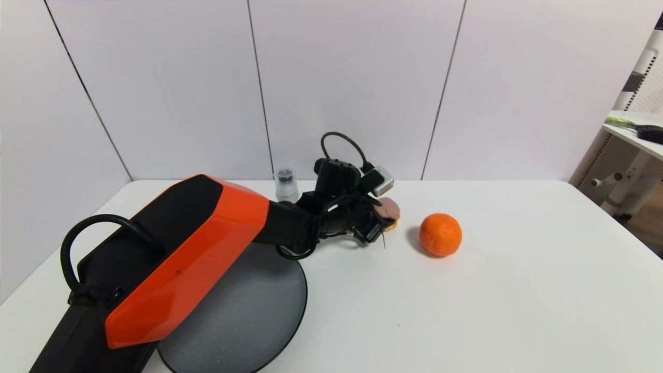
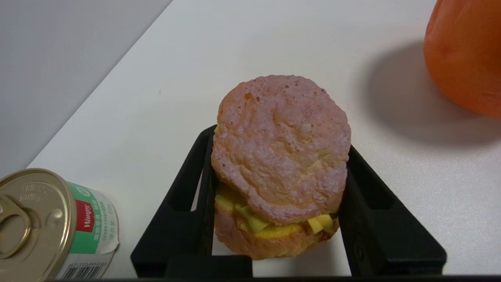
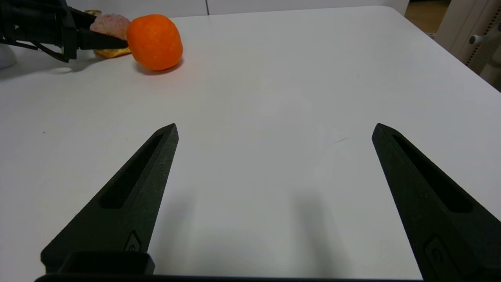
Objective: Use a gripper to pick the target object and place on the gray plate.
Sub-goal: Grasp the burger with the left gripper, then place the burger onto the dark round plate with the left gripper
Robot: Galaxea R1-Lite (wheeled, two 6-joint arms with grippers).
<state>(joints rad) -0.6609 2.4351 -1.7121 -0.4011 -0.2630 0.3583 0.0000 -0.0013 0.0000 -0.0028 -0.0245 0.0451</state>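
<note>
My left tool (image 2: 276,196) clamps the cream puff bun (image 2: 280,156) on the worktop (image 1: 492,290), beside the orange (image 1: 440,234). Squeezing could crush it, or it may slip before reaching the gray plate (image 1: 248,316). My right tool (image 3: 274,133) hangs open.

A smooth white rectangular table (image 1: 518,290) stands against a wall of pale grey-white panels (image 1: 352,83) split by thin dark seams. At the far right (partly cut off) a second white table (image 1: 629,132) stands on pale legs before a white perforated board (image 1: 650,77).
</note>
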